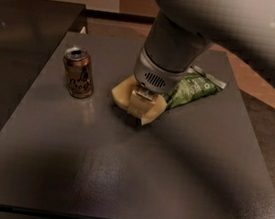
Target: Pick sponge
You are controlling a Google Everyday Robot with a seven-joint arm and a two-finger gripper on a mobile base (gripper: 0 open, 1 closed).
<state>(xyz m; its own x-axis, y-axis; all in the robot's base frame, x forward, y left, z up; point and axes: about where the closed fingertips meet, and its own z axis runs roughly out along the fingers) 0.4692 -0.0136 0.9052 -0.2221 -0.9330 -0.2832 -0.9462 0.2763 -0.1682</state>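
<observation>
The pale yellow sponge (pixel 122 92) sits under my gripper (pixel 141 105), near the middle of the dark table (pixel 118 179), between the can and the bag. The gripper comes down from the big grey arm (pixel 170 50) and is shut on the sponge. One blocky pale finger (pixel 140 99) shows across the sponge's middle. The sponge's ends stick out to the left and lower right of it. A dark shadow lies beneath the sponge. I cannot tell whether it touches the table.
A brown drink can (pixel 79 72) stands upright left of the sponge. A green snack bag (pixel 193 87) lies right of it, partly behind the arm. A second dark surface (pixel 27 26) adjoins at the left.
</observation>
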